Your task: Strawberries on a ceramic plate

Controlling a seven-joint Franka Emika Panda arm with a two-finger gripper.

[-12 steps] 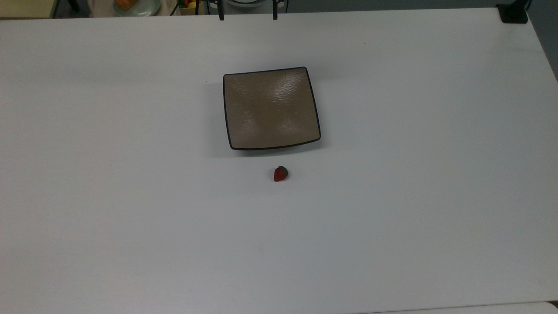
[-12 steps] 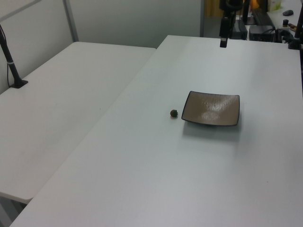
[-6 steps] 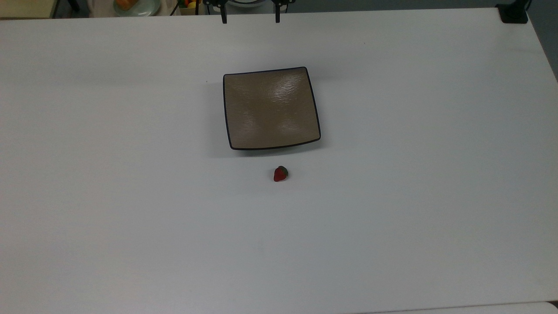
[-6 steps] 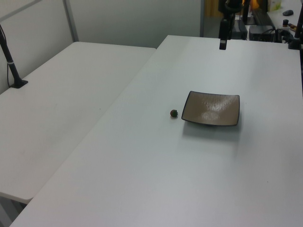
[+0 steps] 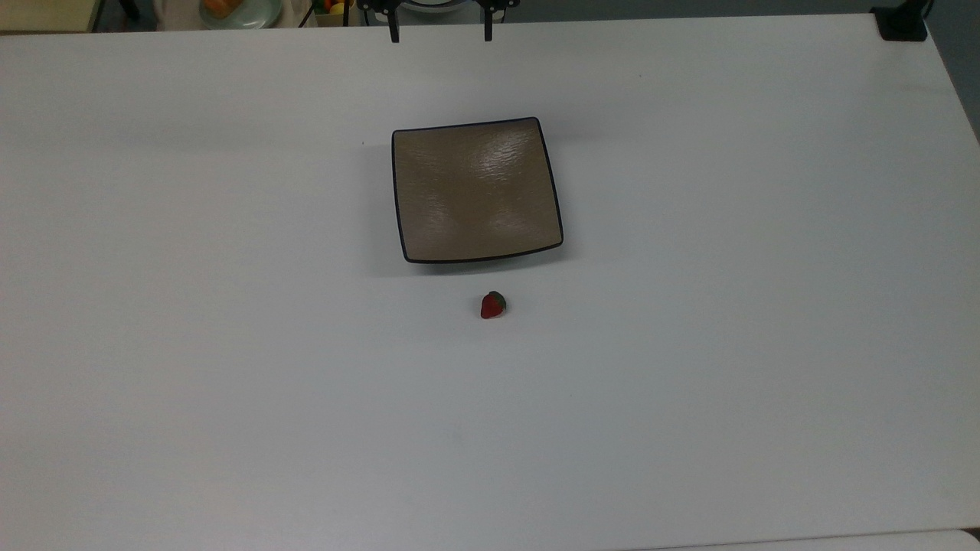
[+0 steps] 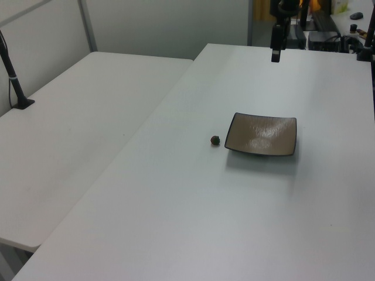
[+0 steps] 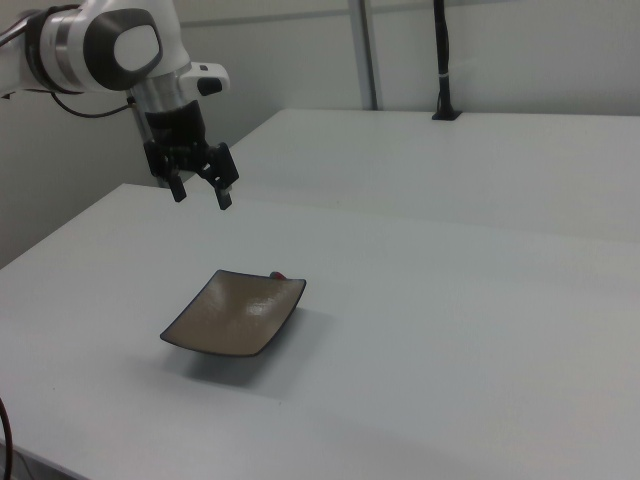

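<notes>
hanging above the far side of the white table (image 5: 727, 383), the gripper (image 7: 201, 191) has its fingers spread apart and empty. the strawberry (image 5: 493, 304) lies on the table just beside the ceramic plate (image 5: 476, 190), off its near edge in the top view, not touching it. to do the reach well, carry the gripper over the plate, centre the fingers on the berry, descend straight and close gently.

We see the ceramic plate (image 6: 262, 134) right of centre on the white table (image 6: 193, 222), the strawberry (image 6: 215, 140) just beside its left edge, not touching. At the upper right the gripper (image 6: 275, 54) hangs above the tabletop.
</notes>
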